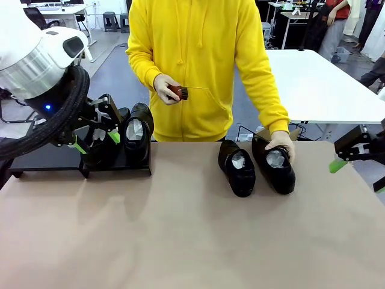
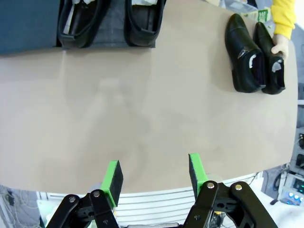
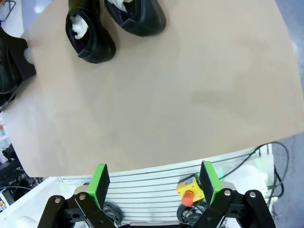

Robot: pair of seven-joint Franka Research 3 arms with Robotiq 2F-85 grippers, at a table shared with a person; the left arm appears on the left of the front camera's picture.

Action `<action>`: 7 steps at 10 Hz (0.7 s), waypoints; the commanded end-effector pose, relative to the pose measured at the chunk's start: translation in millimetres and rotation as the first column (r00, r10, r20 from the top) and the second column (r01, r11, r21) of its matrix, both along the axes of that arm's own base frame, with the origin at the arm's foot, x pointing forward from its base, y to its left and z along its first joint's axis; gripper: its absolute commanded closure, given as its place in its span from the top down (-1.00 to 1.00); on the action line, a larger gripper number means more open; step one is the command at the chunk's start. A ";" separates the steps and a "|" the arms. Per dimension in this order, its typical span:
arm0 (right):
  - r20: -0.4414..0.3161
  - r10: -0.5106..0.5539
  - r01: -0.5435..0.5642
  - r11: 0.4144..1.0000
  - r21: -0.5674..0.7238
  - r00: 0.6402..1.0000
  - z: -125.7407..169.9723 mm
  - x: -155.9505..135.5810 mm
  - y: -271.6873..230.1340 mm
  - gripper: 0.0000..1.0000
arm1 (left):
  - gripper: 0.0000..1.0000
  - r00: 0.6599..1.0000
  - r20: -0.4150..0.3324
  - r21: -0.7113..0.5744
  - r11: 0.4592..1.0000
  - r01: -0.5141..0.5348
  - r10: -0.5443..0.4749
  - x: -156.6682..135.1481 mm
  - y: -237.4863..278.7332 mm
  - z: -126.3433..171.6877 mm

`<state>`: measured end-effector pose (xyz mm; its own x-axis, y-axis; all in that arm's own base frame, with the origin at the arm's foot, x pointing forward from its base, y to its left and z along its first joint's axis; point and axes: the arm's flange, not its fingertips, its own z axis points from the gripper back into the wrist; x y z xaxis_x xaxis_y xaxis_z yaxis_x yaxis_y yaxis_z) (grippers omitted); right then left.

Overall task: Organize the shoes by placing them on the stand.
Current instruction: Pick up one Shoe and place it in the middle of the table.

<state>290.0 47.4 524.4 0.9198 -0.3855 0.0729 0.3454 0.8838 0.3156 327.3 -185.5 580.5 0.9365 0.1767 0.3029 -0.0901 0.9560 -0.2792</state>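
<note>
Nearest me, the left gripper has its fingers spread, with nothing between the green pads. The right gripper is likewise parted and empty. It hangs past the near edge of the table, and a yellow stop button shows beside its right finger.

Ahead of the left fingers the tabletop runs bare for a good way. Far ahead, off toward the left pad's side, I see the stand. One shoe and a second shoe sit side by side on the end of it closest to the fingers' line. Far ahead on the right pad's side, a third shoe and a fourth shoe lie close together on the table, well apart from the stand. From the right fingers those two sit far ahead toward the left pad's side, with white paper showing in their openings.

From the front, the left fingers hang before the two shoes on the stand and hide part of the first. I cannot tell whether they touch it.

Farthest off, a person in a yellow hoodie stands at the far edge. One hand rests on the fourth shoe's instep. The other hand holds a small thing at waist height (a brush, perhaps; too small to tell).
</note>
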 end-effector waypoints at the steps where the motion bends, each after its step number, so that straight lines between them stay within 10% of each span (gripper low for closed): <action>1: -0.011 0.012 -0.012 1.000 0.000 1.000 -9.1 9.8 1.9 1.00 | 0.46 1.000 0.005 -0.008 1.000 0.003 -0.003 -0.2 0.7 1.5; 7: 0.053 0.190 -0.179 0.970 -0.166 0.980 4.0 46.7 59.0 1.00 | 0.46 1.000 0.005 -0.008 1.000 0.003 -0.003 -0.2 0.7 1.5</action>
